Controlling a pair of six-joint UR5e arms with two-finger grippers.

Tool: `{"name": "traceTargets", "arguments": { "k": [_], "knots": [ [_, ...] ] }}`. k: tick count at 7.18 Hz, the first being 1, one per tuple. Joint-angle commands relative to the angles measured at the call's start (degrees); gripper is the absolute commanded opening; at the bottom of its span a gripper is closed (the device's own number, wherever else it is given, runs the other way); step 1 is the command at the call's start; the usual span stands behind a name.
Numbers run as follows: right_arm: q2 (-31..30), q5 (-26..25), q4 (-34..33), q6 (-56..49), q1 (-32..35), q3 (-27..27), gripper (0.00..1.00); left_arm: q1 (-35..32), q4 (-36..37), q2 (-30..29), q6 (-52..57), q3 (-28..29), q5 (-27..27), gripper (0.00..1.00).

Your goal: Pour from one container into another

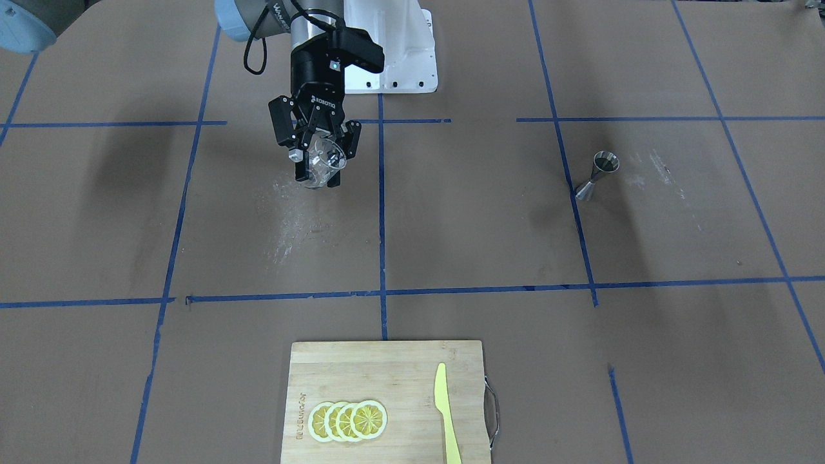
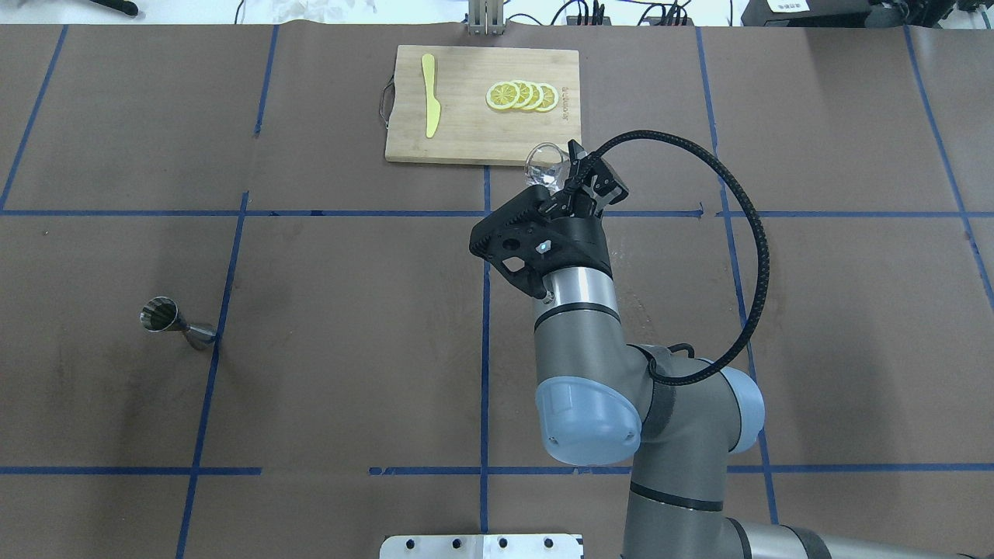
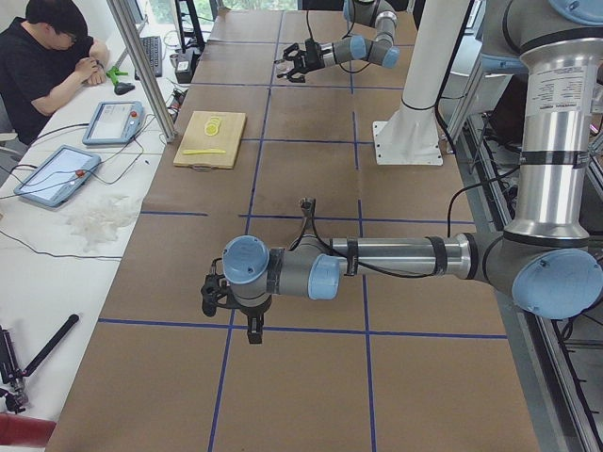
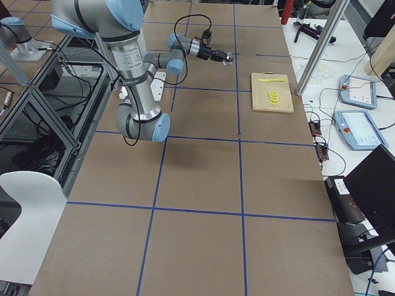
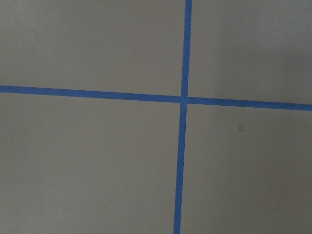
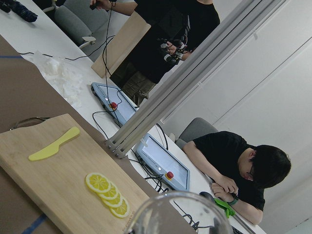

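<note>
Left gripper (image 3: pixel 231 303) appeared only in the exterior left view, hanging low over the brown-papered table (image 1: pixel 483 225); whether its fingers were spread or closed could not be told. The left wrist camera showed just a crossing of blue tape (image 5: pixel 184 100) and no fingers. Right gripper (image 1: pixel 317 173) had its fingers clamped on the clear glass (image 1: pixel 324 158), held tilted above the table just past centre toward 1 o'clock in the overhead view. Whether the glass held anything could not be made out. In the right wrist view only its rim showed, cut off at the bottom edge. Counts: one glass, one steel jigger (image 1: pixel 599 173), one bamboo cutting board (image 1: pixel 387 380), four lemon slices (image 1: pixel 348 420), one yellow knife (image 1: pixel 446 412). The jigger stood upright, alone, at about 9 o'clock in the overhead view, well apart from the glass. The board lay at 12 o'clock by the far edge, with the slices overlapping in a row on it and the knife lying apart from them. Nothing stood between glass and jigger. Beyond the board, one seated operator (image 3: pixel 57 56) and two teach pendants (image 3: pixel 118 122); a second person (image 6: pixel 165 44), head cut off, stood there in the right wrist view.
</note>
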Motion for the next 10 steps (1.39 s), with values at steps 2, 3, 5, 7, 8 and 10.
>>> {"name": "traceTargets", "arguments": {
  "k": [2,3,5,7,8,10],
  "knots": [
    [-6.6,1.0,11.4,0.8,0.2,-0.2,0.0,-0.2,0.0,-1.2,-0.1,-0.3,2.9,1.0],
    [-8.6,1.0,15.8,4.8,0.2,-0.2,0.0,-0.2,0.0,-1.3,-0.2,-0.4,2.9,1.0],
    [-15.3,1.0,18.2,10.5,0.3,0.1,0.0,-0.2,-0.5,-1.4,-0.2,-0.4,2.8,1.0],
    [-19.1,0.9,18.2,17.0,0.2,-0.4,0.0,-0.2,-0.6,-1.4,-0.2,-0.5,2.8,1.0],
    [-21.5,1.0,18.2,22.9,0.2,-0.5,0.0,-0.2,-0.6,-1.7,-0.2,-0.5,2.8,1.0],
    [-24.9,1.0,18.2,30.6,0.2,-1.2,0.0,-0.2,-0.6,-1.8,-0.2,-0.8,2.8,1.0]
  ]
}}
